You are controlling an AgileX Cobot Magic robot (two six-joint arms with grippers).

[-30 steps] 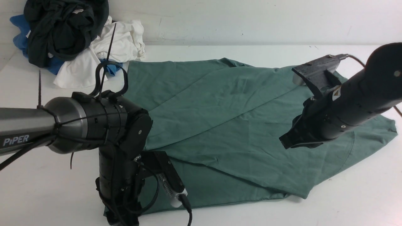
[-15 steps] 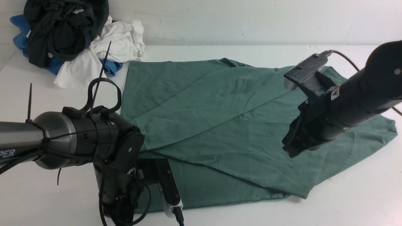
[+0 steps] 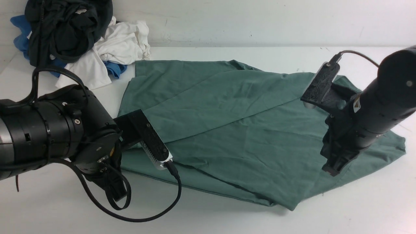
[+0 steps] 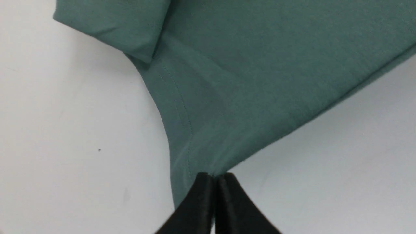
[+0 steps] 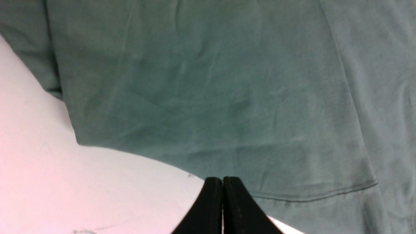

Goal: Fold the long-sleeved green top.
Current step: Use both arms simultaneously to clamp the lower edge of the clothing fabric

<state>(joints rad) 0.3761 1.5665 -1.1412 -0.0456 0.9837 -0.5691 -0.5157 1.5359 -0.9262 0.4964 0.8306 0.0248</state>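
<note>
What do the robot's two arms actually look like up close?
Both arms are thick black cylinders; the left arm turns silver farther back. Each wrist carries a black camera block with a silver end, fed by a black cable. The right arm bears a small yellow triangle sticker. The fingers are black and taper to points.

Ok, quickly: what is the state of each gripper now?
Left gripper: closed, pinching a corner of the green long-sleeved top.
Right gripper: closed at the top's hem; it holds nothing.
</note>
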